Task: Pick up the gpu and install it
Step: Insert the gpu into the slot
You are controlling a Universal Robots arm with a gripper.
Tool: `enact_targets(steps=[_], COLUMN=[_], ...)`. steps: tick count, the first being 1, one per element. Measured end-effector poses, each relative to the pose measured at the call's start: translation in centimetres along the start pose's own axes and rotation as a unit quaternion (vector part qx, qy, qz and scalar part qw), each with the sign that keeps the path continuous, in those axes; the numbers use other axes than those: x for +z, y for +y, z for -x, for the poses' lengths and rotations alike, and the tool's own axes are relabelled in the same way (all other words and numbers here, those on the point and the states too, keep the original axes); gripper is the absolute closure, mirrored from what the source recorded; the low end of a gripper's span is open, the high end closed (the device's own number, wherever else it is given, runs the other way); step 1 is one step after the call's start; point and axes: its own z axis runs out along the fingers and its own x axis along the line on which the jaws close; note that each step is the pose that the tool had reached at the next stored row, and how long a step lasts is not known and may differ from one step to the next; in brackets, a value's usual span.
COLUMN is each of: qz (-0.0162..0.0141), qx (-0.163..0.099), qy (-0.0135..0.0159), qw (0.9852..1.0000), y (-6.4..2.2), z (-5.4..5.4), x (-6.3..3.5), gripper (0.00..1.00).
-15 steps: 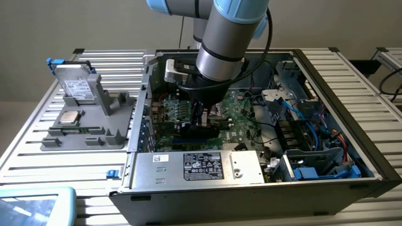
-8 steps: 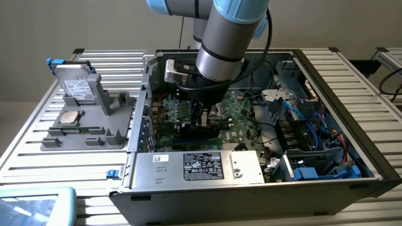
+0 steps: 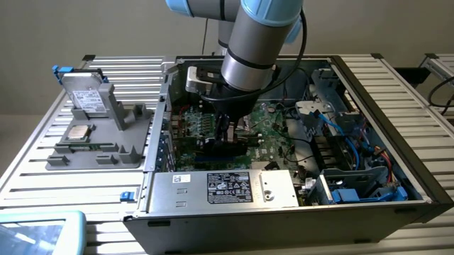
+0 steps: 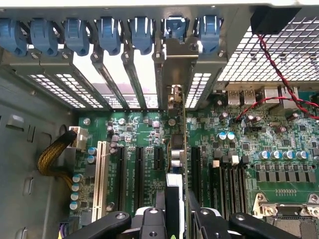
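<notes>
A silver table of ribbed aluminium slats (image 3: 397, 79) carries everything. Directly on it sits a large, open, dark-grey metal computer case (image 3: 284, 226), and just beside that, toward the exterior view's left, a flat grey plastic fixture plate with upright holders (image 3: 99, 158). A pale blue-rimmed flat object (image 3: 42, 228) lies at the table's near left corner, partly cut off.

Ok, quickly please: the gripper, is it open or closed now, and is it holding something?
Gripper: closed, holding the gpu edge-on over the motherboard.
</notes>
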Motion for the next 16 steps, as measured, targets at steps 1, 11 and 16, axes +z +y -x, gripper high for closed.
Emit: enact_targets(steps=[1, 11, 16], qz=[0.0, 0.0, 0.0], qx=[0.0, 0.0, 0.0], qy=[0.0002, 0.0014, 0.0014], qw=[1.0, 1.0, 1.0], y=[0.0, -0.02, -0.02], z=[0.0, 0.01, 0.01], x=[0.01, 0.08, 0.08], gripper=[0.73, 0.73, 0.73])
